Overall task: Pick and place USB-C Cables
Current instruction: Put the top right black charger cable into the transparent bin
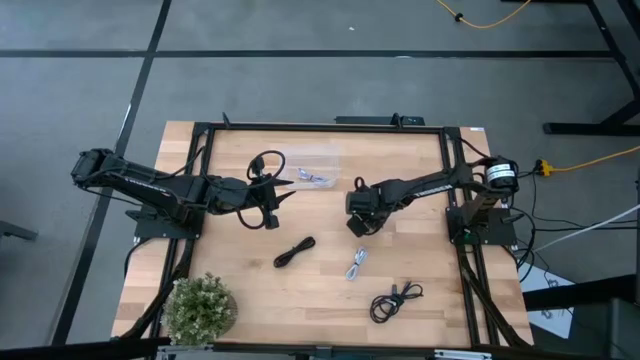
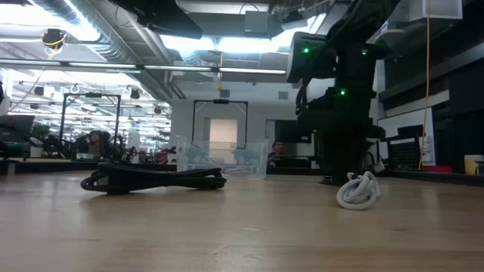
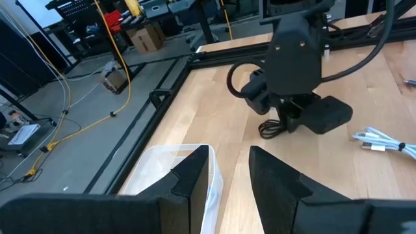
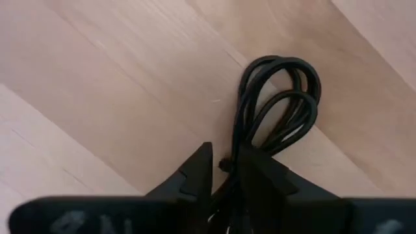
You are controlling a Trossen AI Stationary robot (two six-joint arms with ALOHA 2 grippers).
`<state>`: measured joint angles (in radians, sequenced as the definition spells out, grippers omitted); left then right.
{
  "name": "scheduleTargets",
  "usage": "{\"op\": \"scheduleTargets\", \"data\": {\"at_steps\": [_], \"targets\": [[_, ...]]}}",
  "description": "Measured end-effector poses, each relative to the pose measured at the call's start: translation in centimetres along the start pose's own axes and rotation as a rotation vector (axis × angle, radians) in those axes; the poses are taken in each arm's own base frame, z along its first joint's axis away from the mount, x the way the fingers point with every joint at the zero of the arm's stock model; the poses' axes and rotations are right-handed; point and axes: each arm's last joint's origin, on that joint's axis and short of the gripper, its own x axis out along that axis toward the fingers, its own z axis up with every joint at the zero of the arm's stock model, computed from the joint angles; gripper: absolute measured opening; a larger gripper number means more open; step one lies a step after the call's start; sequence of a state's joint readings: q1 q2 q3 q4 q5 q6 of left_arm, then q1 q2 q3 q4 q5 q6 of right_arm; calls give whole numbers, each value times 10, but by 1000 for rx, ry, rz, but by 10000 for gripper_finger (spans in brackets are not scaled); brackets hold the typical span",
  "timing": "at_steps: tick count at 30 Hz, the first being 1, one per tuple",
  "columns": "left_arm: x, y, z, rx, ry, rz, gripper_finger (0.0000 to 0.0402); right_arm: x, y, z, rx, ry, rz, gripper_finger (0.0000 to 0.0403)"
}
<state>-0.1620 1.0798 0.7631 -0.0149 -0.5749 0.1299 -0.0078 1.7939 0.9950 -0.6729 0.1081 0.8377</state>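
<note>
My right gripper (image 4: 224,164) is part open around a black coiled cable (image 4: 279,104) near the table's middle (image 1: 360,212); the left wrist view shows the gripper pointing down with the cable (image 3: 272,128) under it. Three more cables lie flat on the wood: a black one (image 1: 293,252) (image 2: 151,178), a white one (image 1: 357,263) (image 2: 358,190), and another black one (image 1: 395,300) near the near edge. My left gripper (image 3: 231,172) (image 1: 285,192) is open, level, left of the right gripper, beside a clear plastic bin (image 3: 175,162) (image 1: 318,165). I cannot tell whether it touches the bin. My right gripper has the black cable between its two parted fingers at one end of the bundle (image 4: 235,155), coming from above. The cable's loops (image 4: 286,84) reach out past the fingertips, close over the wood. Whether they rest on the table I cannot tell.
A small potted plant (image 1: 200,308) stands at the near left corner. A black frame (image 1: 320,127) borders the table's far, left and right sides. Bare wood lies between the two arms and the near cables.
</note>
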Motion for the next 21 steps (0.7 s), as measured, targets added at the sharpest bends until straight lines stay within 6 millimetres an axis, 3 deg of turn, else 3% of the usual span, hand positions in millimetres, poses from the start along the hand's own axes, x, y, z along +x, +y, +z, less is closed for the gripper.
{"op": "scheduleTargets", "data": {"at_steps": [7, 12, 15, 21], "targets": [[0, 0, 0, -6, 0, 0, 105, 1, 0, 0, -18, -16, -18, 74], [0, 0, 0, -17, 0, 0, 105, 2, -2, 0, -35, -22, -39, 13], [0, 0, 0, -18, 0, 0, 105, 1, -1, 0, -48, -25, -47, 8], [0, 0, 0, -18, 0, 0, 105, -24, 14, 12, -117, -25, -70, 8]]}}
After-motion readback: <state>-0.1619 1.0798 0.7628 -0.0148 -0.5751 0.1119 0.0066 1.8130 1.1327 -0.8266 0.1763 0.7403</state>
